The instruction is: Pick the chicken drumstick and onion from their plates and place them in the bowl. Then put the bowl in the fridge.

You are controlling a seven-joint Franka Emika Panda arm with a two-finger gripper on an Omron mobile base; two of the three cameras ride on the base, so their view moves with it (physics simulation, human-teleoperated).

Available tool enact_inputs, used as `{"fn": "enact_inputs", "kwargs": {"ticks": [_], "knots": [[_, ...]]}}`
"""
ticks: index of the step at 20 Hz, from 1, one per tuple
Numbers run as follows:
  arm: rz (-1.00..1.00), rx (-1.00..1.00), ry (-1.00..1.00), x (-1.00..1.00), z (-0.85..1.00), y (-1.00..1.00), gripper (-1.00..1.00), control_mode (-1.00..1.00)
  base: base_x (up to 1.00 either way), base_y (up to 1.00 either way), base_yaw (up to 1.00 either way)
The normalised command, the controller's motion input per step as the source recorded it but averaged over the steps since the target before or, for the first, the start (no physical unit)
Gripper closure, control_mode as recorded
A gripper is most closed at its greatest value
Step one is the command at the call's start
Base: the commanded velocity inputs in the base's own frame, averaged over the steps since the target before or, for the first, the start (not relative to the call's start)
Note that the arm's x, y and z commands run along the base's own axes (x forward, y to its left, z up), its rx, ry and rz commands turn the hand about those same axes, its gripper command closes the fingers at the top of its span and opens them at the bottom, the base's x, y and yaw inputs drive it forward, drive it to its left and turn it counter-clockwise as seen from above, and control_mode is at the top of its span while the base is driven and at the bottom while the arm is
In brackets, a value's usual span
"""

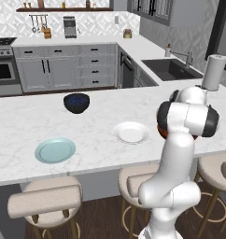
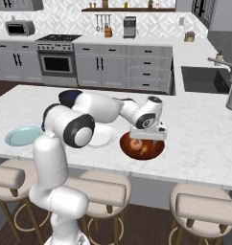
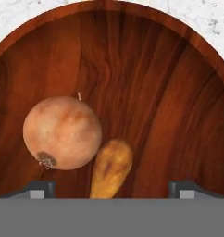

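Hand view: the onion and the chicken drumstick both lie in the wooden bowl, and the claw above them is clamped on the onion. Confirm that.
One thing is wrong: the claw is open, gripping nothing. The hand view shows its tips spread wide, with the onion and the chicken drumstick lying free in the wooden bowl. The rest stands.

In the hand view the drumstick (image 3: 110, 168) is cut off at 6 o'clock; the bowl (image 3: 178, 106) overruns both sides.

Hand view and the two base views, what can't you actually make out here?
- Chicken drumstick, hand view: its lower end is cut off at the bottom.
- Wooden bowl, left base view: nearly all hidden behind the arm.
- Onion, right base view: too small for detail, under the pincer.
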Motion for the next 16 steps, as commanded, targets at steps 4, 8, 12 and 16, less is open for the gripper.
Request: {"fn": "enact_inputs", "kwargs": {"ticks": [4,8,12,16], "knots": [[-0.36,0.00,0.00,-0.36,0.51,-0.22,-1.00,-1.00,0.00,0.00,0.00],[-0.51,0.00,0.09,-0.65,0.38,-0.31,-1.00,-1.00,0.00,0.00,0.00],[-0.52,0.09,0.09,-0.55,0.04,-0.55,-1.00,-1.00,0.00,0.00,0.00],[-0.28,0.11,-0.02,-0.35,-0.10,-0.11,-1.00,-1.00,0.00,0.00,0.00]]}}
